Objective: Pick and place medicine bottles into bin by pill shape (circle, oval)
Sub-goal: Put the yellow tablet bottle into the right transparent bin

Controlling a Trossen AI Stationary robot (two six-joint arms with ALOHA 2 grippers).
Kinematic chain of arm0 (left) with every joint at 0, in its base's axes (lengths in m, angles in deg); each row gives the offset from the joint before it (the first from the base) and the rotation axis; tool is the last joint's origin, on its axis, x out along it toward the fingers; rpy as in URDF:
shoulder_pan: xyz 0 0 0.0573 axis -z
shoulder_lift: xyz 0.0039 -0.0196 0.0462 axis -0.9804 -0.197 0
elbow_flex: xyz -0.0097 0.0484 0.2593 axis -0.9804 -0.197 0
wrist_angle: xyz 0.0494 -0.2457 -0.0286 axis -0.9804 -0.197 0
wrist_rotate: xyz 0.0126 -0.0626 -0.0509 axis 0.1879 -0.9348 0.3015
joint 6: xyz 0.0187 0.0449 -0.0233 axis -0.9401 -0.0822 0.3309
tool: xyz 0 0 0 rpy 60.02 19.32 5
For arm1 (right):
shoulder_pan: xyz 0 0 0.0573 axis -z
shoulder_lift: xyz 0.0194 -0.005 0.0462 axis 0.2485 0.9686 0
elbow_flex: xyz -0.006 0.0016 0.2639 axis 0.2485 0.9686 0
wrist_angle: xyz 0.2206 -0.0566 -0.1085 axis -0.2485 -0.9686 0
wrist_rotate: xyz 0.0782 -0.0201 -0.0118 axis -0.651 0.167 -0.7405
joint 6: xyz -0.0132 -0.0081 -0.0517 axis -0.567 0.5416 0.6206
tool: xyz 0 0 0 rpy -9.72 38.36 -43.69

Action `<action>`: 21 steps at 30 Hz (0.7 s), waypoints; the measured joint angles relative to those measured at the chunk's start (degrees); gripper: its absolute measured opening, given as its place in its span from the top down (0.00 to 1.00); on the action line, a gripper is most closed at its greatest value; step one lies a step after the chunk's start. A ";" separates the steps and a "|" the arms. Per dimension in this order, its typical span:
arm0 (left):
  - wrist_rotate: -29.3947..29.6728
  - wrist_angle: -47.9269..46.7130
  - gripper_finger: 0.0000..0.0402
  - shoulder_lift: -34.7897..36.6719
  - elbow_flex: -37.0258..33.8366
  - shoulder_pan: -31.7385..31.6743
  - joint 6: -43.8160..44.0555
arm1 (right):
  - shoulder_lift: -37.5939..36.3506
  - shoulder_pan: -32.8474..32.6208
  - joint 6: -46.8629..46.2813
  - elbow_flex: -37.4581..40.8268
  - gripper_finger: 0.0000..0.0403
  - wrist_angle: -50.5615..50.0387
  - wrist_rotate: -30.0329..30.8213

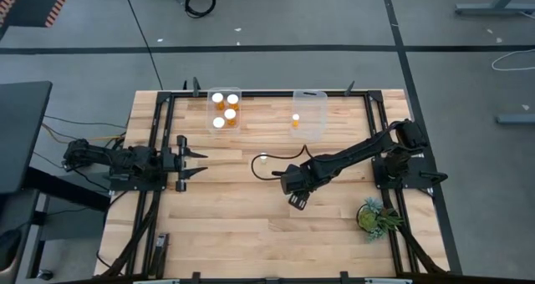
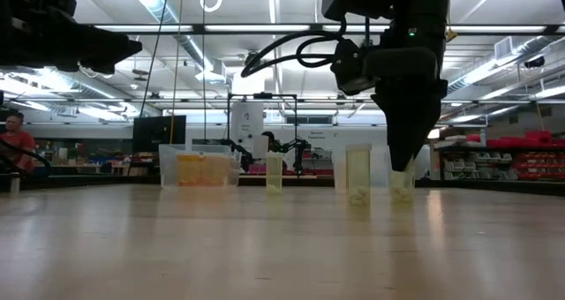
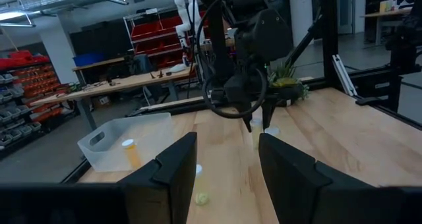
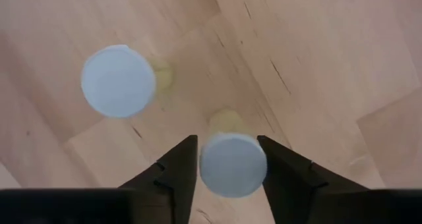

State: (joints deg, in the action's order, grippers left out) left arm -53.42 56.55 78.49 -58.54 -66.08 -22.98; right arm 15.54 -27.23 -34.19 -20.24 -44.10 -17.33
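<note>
Two fingers of the right gripper (image 4: 229, 159) bracket one medicine bottle (image 4: 233, 163) at lower centre — not yet visibly clamped — so confirm firm contact below the cap, then lift vertically, clear of the neighbouring bottle (image 4: 119, 80) at upper left.

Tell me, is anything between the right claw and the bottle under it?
Nothing visible. The right end effector has its fingers on either side of a white-capped bottle with no gap showing. A second bottle stands off to one side, clear of the fingers.
</note>
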 joint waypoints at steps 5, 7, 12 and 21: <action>0.00 0.01 0.57 0.00 0.00 0.00 -0.01 | 0.00 0.00 0.19 0.00 0.67 0.02 0.00; 0.00 0.02 0.57 0.00 0.00 0.00 -0.01 | 0.00 0.00 0.34 0.00 0.68 0.02 0.00; 0.00 0.03 0.57 0.00 0.00 0.00 -0.01 | 0.00 0.00 0.38 0.00 0.68 0.02 0.00; 0.00 0.04 0.57 0.00 -0.02 0.00 0.00 | -0.03 1.74 3.03 -0.02 0.67 0.04 -1.83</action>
State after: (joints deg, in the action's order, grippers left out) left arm -53.42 56.60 78.49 -58.56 -66.08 -22.99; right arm 15.50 -25.48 -31.15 -20.27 -44.06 -19.17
